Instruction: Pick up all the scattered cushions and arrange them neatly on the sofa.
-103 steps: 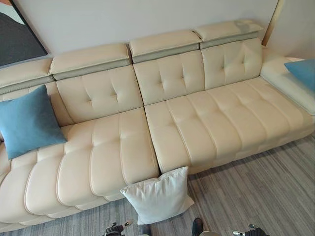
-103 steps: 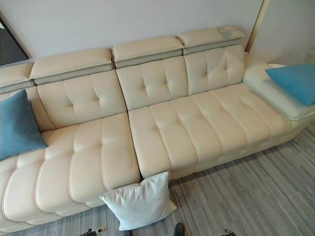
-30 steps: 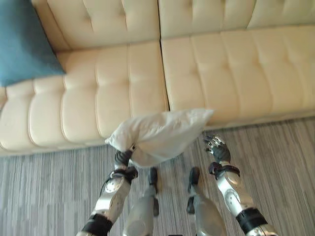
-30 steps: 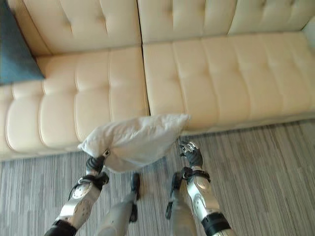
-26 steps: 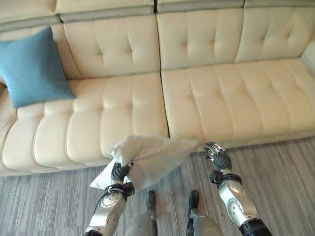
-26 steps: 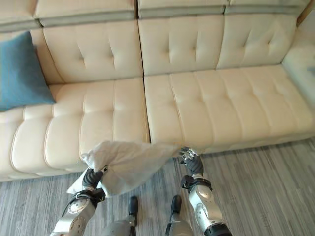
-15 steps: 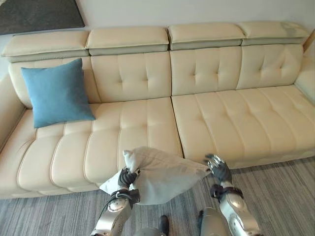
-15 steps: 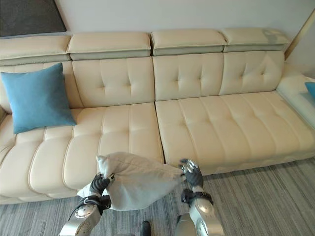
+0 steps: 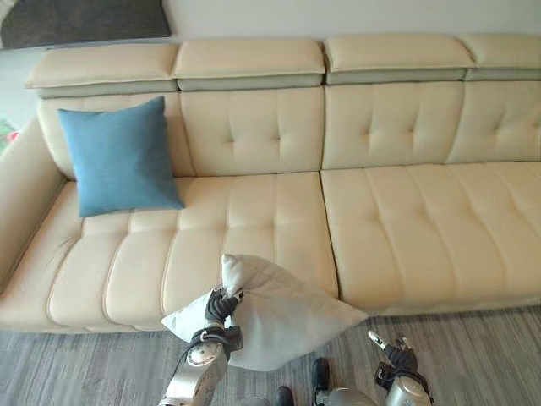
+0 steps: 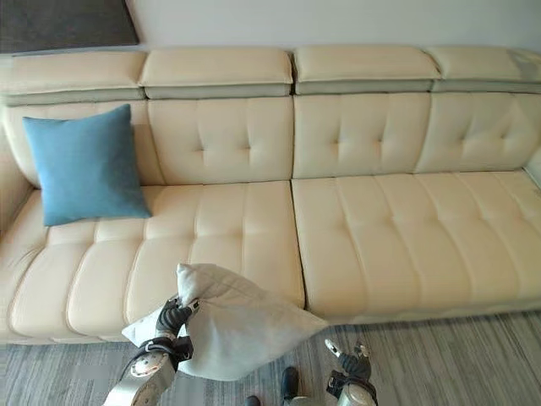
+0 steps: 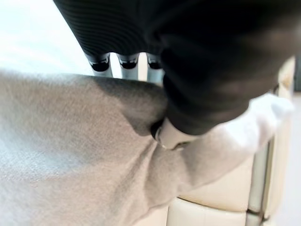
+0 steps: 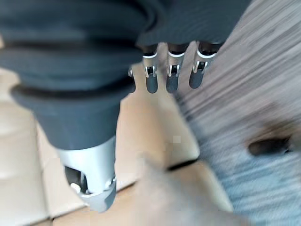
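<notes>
Left hand (image 9: 221,306), low in front of the long cream tufted leather sofa (image 9: 397,220), fingers curled into the edge of a white square fabric cushion (image 9: 283,313) and pinching it. The cushion hangs off the grey striped carpet floor (image 9: 473,347), tilted, its upper corner overlapping the front edge of the left seat. In the left wrist view the fingers (image 11: 121,65) sink into the white cloth and the thumb presses from the other side.

Right hand (image 10: 348,362) low to the right, just off the cushion's right corner, fingers spread and relaxed, nothing between them.

Blue square fabric cushion (image 9: 121,155) stands upright against the backrest at the sofa's left end. No readable writing or labels on anything.
</notes>
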Robot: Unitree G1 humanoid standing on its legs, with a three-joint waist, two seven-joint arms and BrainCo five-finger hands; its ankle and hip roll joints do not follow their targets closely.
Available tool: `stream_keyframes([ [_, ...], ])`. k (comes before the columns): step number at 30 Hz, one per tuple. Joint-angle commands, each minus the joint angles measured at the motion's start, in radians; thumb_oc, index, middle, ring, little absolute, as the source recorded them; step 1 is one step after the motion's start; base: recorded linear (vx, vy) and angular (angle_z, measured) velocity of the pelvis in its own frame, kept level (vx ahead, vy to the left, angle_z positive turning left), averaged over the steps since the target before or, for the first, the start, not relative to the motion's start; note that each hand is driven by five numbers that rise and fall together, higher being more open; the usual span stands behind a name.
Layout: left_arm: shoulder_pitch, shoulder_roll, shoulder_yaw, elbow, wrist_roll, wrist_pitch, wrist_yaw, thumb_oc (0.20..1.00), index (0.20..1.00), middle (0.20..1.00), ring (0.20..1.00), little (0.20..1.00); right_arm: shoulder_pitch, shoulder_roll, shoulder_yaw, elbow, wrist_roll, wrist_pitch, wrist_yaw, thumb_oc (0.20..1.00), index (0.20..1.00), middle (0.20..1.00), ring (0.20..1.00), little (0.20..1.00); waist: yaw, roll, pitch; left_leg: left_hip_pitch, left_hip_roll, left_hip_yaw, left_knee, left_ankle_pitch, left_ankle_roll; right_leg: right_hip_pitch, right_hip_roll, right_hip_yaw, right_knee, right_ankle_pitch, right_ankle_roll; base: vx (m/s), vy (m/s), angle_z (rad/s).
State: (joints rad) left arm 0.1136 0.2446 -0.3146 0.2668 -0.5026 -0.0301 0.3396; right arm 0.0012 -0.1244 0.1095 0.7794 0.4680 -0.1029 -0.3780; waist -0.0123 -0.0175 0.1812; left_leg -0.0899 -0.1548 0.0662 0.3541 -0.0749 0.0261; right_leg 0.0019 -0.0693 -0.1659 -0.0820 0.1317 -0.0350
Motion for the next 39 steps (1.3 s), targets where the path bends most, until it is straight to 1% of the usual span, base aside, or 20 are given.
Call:
stream_keyframes([
  [1,-0.075,-0.007,0.012,-0.206,-0.043,-0.097,-0.042,0.2,0.2,0.2,0.2,0.2,-0.034,-0.006,-0.001,-0.044,0.046,-0.033,0.016,1.0,1.0,1.0,1.0,1.0,-0.009,0.004,0.0,0.078,0.155,-0.037,-0.277,0.036,-0.077,0.056,0.017,-0.022,-0.005,-0.161,0.116,0.0,0.002,0.13],
  [2,-0.091,-0.005,-0.015,-0.202,-0.04,-0.092,-0.042,0.2,0.2,0.2,0.2,0.2,-0.044,0.003,0.01,-0.038,0.066,-0.038,0.016,1.0,1.0,1.0,1.0,1.0,-0.019,0.009,-0.01,0.067,0.182,-0.02,-0.388,0.104,-0.087,0.052,0.012,-0.035,-0.005,-0.156,0.118,0.02,0.057,0.29],
  [3,-0.097,-0.009,-0.026,-0.202,-0.045,-0.092,-0.046,0.2,0.2,0.2,0.2,0.2,-0.049,0.012,0.022,-0.034,0.079,-0.033,0.022,1.0,1.0,1.0,1.0,1.0,-0.027,0.016,-0.02,0.094,0.19,0.004,-0.418,0.099,-0.086,0.053,0.01,-0.037,-0.005,-0.162,0.123,0.06,0.184,0.19],
  [4,-0.101,-0.012,-0.063,-0.207,-0.037,-0.087,-0.06,0.2,0.2,0.2,0.2,0.2,-0.039,0.026,0.038,-0.004,0.078,-0.027,0.028,1.0,1.0,1.0,1.0,1.0,-0.042,0.034,-0.045,0.123,0.194,0.018,-0.441,0.09,-0.097,0.055,0.017,-0.036,-0.005,-0.172,0.122,0.12,0.218,0.07],
  [5,-0.096,-0.008,-0.071,-0.221,-0.037,-0.082,-0.064,0.2,0.2,0.2,0.2,0.2,-0.036,0.03,0.047,0.01,0.068,-0.017,0.029,1.0,1.0,1.0,1.0,1.0,-0.042,0.036,-0.059,0.146,0.194,0.031,-0.441,0.082,-0.099,0.064,0.016,-0.032,-0.005,-0.175,0.125,0.12,0.234,-0.12],
  [7,-0.104,-0.001,-0.078,-0.244,-0.037,-0.08,-0.066,0.2,0.2,0.2,0.2,0.2,-0.033,0.032,0.052,0.081,0.036,0.005,0.03,1.0,1.0,1.0,1.0,1.0,-0.038,0.033,-0.057,0.171,0.192,0.042,-0.441,0.069,-0.092,0.082,0.009,-0.027,-0.005,-0.175,0.13,0.07,0.135,-0.24],
  [10,-0.098,0.012,-0.073,-0.281,-0.054,-0.082,-0.063,0.2,0.2,0.2,0.2,0.2,-0.029,0.039,0.008,0.198,0.018,0.025,-0.002,1.0,1.0,1.0,1.0,1.0,-0.029,0.025,-0.059,0.188,0.19,0.052,-0.441,0.049,-0.081,0.09,0.0,-0.02,-0.005,-0.175,0.142,0.03,0.087,0.0],
  [13,-0.072,0.037,-0.058,-0.342,-0.062,-0.083,-0.08,0.2,0.2,0.2,0.2,0.2,-0.033,0.02,0.005,0.262,-0.064,0.055,-0.015,1.0,1.0,1.0,1.0,1.0,-0.022,0.024,-0.057,0.192,0.185,0.053,-0.441,0.041,-0.078,0.095,-0.006,-0.025,-0.005,-0.177,0.15,0.03,0.035,-0.02],
  [16,-0.044,0.054,-0.035,-0.391,-0.086,-0.079,-0.096,0.2,0.2,0.2,0.2,0.2,-0.039,0.014,-0.015,0.277,-0.053,0.058,-0.017,1.0,1.0,1.0,1.0,1.0,-0.017,0.031,-0.045,0.181,0.184,0.048,-0.441,0.042,-0.076,0.082,-0.009,-0.026,-0.005,-0.177,0.154,0.01,0.0,0.01],
  [21,-0.035,0.053,-0.035,-0.418,-0.126,-0.08,-0.105,0.2,0.2,0.2,0.2,0.2,-0.056,0.073,-0.036,0.281,0.084,0.032,-0.003,1.0,1.0,1.0,1.0,1.0,-0.014,0.056,-0.03,0.16,0.18,0.04,-0.441,0.044,-0.074,0.063,-0.013,-0.032,-0.005,-0.18,0.157,0.0,0.0,0.03],
  [24,-0.045,0.045,-0.042,-0.423,-0.149,-0.088,-0.103,0.2,0.2,0.2,0.2,0.2,-0.068,0.108,-0.015,0.251,0.16,0.008,0.019,1.0,1.0,1.0,1.0,1.0,-0.012,0.067,-0.022,0.149,0.18,0.036,-0.441,0.046,-0.075,0.054,-0.013,-0.033,-0.005,-0.18,0.156,0.0,0.0,0.0],
  [32,-0.087,0.035,-0.103,-0.463,-0.231,-0.126,-0.103,0.2,0.2,0.2,0.2,0.2,-0.161,0.178,0.054,0.134,0.363,-0.1,0.047,1.0,1.0,1.0,1.0,1.0,0.002,0.1,0.01,0.104,0.175,0.023,-0.441,0.06,-0.079,0.016,-0.02,-0.045,-0.005,-0.174,0.156,-0.02,0.004,0.01],
  [33,-0.107,0.034,-0.124,-0.474,-0.243,-0.132,-0.103,0.2,0.2,0.2,0.2,0.2,-0.192,0.198,0.062,0.129,0.429,-0.12,0.06,1.0,1.0,1.0,1.0,1.0,0.008,0.107,0.019,0.092,0.172,0.019,-0.441,0.065,-0.08,0.008,-0.021,-0.047,-0.005,-0.172,0.155,-0.08,0.018,0.11],
  [35,-0.124,0.033,-0.138,-0.48,-0.248,-0.136,-0.106,0.2,0.2,0.2,0.2,0.2,-0.209,0.206,0.069,0.133,0.452,-0.125,0.067,1.0,1.0,1.0,1.0,1.0,0.013,0.11,0.024,0.085,0.172,0.018,-0.441,0.067,-0.082,0.003,-0.022,-0.05,-0.005,-0.17,0.155,-0.05,0.008,0.1],
  [36,-0.142,0.032,-0.151,-0.487,-0.252,-0.14,-0.109,0.2,0.2,0.2,0.2,0.2,-0.22,0.217,0.08,0.135,0.487,-0.128,0.082,1.0,1.0,1.0,1.0,1.0,0.018,0.113,0.028,0.081,0.171,0.015,-0.441,0.07,-0.084,0.0,-0.023,-0.053,-0.005,-0.169,0.154,-0.05,0.007,0.22],
  [39,-0.192,0.022,-0.179,-0.499,-0.249,-0.147,-0.113,0.2,0.2,0.2,0.2,0.2,-0.236,0.224,0.113,0.164,0.491,-0.109,0.107,1.0,1.0,1.0,1.0,1.0,0.024,0.117,0.038,0.068,0.168,0.008,-0.441,0.076,-0.089,-0.006,-0.028,-0.065,-0.005,-0.165,0.154,-0.05,0.005,0.17],
])
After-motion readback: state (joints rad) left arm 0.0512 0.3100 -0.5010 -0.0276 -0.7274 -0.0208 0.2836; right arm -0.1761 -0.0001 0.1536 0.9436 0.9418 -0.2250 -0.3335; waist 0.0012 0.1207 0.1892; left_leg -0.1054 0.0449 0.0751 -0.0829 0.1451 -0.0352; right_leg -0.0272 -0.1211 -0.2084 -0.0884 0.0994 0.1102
